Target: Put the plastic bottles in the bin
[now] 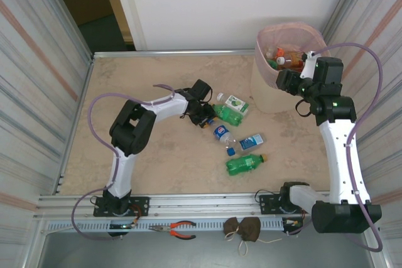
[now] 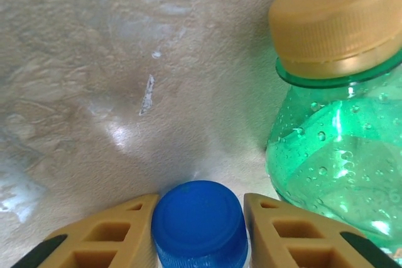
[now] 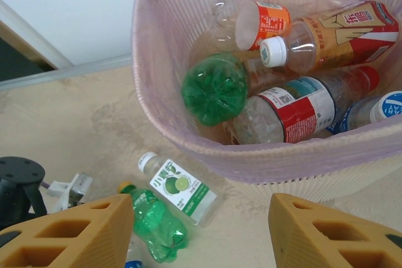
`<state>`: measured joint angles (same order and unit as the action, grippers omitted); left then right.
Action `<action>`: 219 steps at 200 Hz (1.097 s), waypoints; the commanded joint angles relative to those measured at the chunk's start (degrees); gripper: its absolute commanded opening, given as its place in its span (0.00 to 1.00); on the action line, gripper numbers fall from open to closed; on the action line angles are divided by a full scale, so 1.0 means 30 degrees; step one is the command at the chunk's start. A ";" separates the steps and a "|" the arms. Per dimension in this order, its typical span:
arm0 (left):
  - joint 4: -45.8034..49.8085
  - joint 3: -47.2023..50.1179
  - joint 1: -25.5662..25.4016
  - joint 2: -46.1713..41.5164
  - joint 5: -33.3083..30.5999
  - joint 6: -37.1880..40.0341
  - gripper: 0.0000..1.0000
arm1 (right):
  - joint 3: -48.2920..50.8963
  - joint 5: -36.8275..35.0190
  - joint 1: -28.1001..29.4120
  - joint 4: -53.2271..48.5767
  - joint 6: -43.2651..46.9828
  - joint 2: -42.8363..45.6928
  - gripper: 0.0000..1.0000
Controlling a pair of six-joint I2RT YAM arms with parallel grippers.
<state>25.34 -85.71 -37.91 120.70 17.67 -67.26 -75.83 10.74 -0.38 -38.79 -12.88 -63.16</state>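
The pale pink bin (image 1: 264, 86) stands at the back right and holds several bottles, among them a green one (image 3: 215, 89) and a red-labelled clear one (image 3: 292, 108). Several bottles lie mid-table: a lime-label bottle (image 1: 235, 103), a green bottle (image 1: 226, 115), a blue-capped clear bottle (image 1: 221, 133), another clear bottle (image 1: 250, 142) and a second green bottle (image 1: 245, 164). My left gripper (image 1: 206, 117) is shut on the blue cap (image 2: 200, 221), beside the yellow-capped green bottle (image 2: 339, 174). My right gripper (image 3: 201, 208) hangs open and empty by the bin's rim (image 3: 207, 145).
Striped curtains close in both sides of the table. Red-handled pliers (image 1: 179, 229) and a brown cloth bundle (image 1: 242, 229) lie on the front rail. The left half of the tabletop (image 1: 125, 80) is bare.
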 commanded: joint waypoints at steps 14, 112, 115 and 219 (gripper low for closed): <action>0.0220 0.0636 0.0428 -0.2338 -0.1754 0.1104 0.30 | 0.0012 0.0120 0.0378 0.0393 0.0223 0.0496 0.57; -0.5339 0.4221 0.1385 -1.0728 -0.3050 1.1125 0.19 | 0.1297 0.3348 0.2468 0.3143 0.0574 0.1751 0.58; -0.5690 0.4400 0.1453 -1.1014 -0.2825 1.1451 0.19 | 0.1373 0.3515 0.2566 0.3293 0.0600 0.1786 0.58; -1.0642 0.5706 0.2039 -1.6785 0.8746 1.9176 0.17 | 0.3244 0.8564 0.8446 0.9097 0.2424 0.2056 0.65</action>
<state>-2.59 -68.12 -31.88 72.99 32.80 -16.60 -66.98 31.73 20.71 -17.87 -10.37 -57.93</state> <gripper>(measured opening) 0.315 0.631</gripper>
